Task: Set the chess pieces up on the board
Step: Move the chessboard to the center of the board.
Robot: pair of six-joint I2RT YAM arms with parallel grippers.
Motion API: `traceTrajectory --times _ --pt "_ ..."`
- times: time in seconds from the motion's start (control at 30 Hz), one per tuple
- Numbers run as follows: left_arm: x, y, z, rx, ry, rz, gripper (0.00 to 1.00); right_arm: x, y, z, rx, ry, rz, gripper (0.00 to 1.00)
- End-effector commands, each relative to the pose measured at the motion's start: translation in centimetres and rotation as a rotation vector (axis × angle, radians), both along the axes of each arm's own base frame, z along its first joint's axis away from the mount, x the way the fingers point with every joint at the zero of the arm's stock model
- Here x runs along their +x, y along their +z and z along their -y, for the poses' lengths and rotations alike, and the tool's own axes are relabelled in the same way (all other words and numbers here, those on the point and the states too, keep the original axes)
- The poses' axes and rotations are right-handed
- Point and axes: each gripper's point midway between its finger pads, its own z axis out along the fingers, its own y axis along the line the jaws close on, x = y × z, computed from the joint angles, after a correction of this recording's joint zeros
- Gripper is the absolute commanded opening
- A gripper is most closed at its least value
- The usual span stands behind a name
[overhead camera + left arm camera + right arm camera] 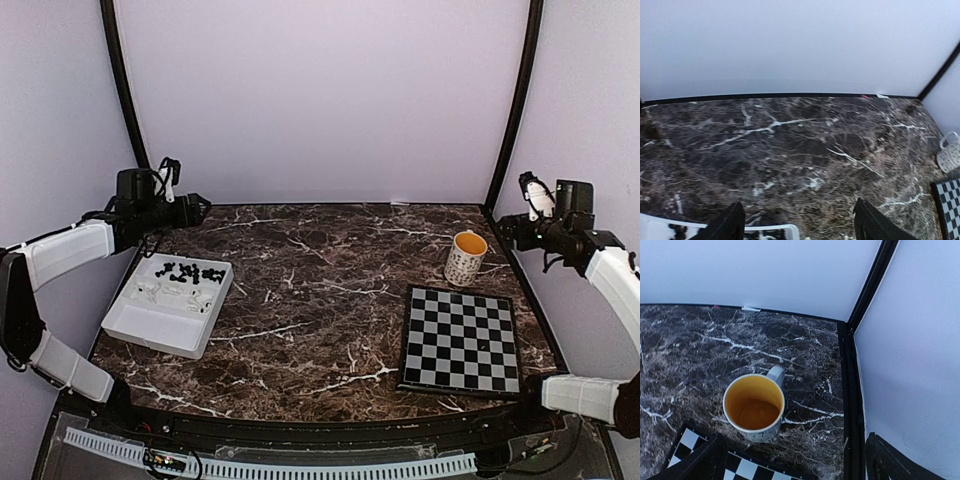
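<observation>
The chess pieces lie in a white tray [150,325] at the table's left: black ones [190,272] along its far side, white ones [160,293] nearer. The board [462,340] lies flat at the front right. My left gripper [197,208] hangs open in the air beyond the tray's far edge, holding nothing. In the left wrist view its fingers [731,225] frame bare marble, with the tray's corner [786,230] at the bottom. My right gripper [505,228] is open and empty, raised near the back right corner. The right wrist view shows the board's corner [740,467] below it.
A patterned mug [466,257] with a yellow inside stands upright just behind the board, seen from above as the mug [754,407] in the right wrist view. White walls and black corner posts [515,100] enclose the dark marble table [320,300].
</observation>
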Motion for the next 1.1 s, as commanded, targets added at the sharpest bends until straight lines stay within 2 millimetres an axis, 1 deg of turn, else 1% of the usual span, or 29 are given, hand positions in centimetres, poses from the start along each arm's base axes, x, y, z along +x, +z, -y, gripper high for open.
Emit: traceTrajectory --times 0.0,0.03,0.1,0.13,0.17,0.27,0.3,0.33,0.37,0.4,0.43,0.47,0.5,0.57,0.73,0.83,0.93,1.07 --pt "-2.1 0.8 7.8 -0.046 -0.264 -0.002 0.77 -2.6 -2.2 -0.6 -0.149 0.143 -0.092 0.98" --pt "-2.7 0.7 9.2 -0.044 -0.309 -0.007 0.77 -3.2 -2.8 -0.6 -0.176 0.164 -0.118 0.98" --pt "-4.7 0.2 13.0 -0.027 -0.427 -0.021 0.77 -4.6 -4.0 -0.6 -0.231 0.211 -0.172 0.98" --pt "-5.7 -0.3 14.3 -0.022 -0.474 -0.042 0.76 -5.4 -4.7 -0.5 -0.257 0.233 -0.199 0.98" --pt "-6.8 -0.8 16.1 -0.013 -0.534 -0.053 0.76 -6.1 -5.4 -0.4 -0.284 0.253 -0.228 0.98" --pt "-9.8 -2.5 19.9 0.003 -0.670 -0.105 0.75 -8.3 -7.8 0.4 -0.364 0.289 -0.325 0.98" --pt "-10.7 -3.5 21.2 0.004 -0.714 -0.135 0.75 -9.1 -8.7 0.7 -0.386 0.306 -0.363 0.98" --pt "-11.7 -3.9 22.3 -0.005 -0.762 -0.151 0.75 -9.9 -9.7 0.8 -0.404 0.325 -0.405 0.97" --pt "-12.8 -4.7 23.7 -0.008 -0.808 -0.179 0.76 -10.6 -10.7 1.0 -0.417 0.342 -0.444 0.96" --pt "-13.7 -5.1 24.6 -0.013 -0.845 -0.194 0.76 -11.3 -11.5 1.2 -0.427 0.355 -0.482 0.95" --pt "-14.8 -6.0 25.9 -0.010 -0.884 -0.219 0.76 -11.9 -12.3 1.4 -0.433 0.365 -0.518 0.93" --pt "-15.5 -6.7 26.7 -0.007 -0.910 -0.240 0.76 -12.5 -13.1 1.6 -0.438 0.374 -0.557 0.91" --pt "-16.7 -7.0 27.7 -0.014 -0.943 -0.256 0.76 -13.0 -13.8 1.8 -0.441 0.384 -0.589 0.89" --pt "-18.4 -8.0 29.3 -0.014 -0.987 -0.292 0.76 -14.0 -15.0 2.5 -0.459 0.387 -0.652 0.83" --pt "-22.0 -10.1 31.7 0.019 -1.071 -0.361 0.75 -15.5 -17.3 5.5 -0.503 0.372 -0.771 0.67" --pt "-23.4 -10.5 32.4 0.022 -1.112 -0.384 0.74 -16.1 -18.2 7.0 -0.521 0.377 -0.826 0.62" --pt "-24.5 -10.9 32.9 0.015 -1.151 -0.410 0.74 -16.3 -19.1 8.2 -0.564 0.401 -0.869 0.59" --pt "-25.1 -11.2 33.1 0.018 -1.169 -0.425 0.72 -16.0 -20.4 9.3 -0.646 0.427 -0.888 0.54"
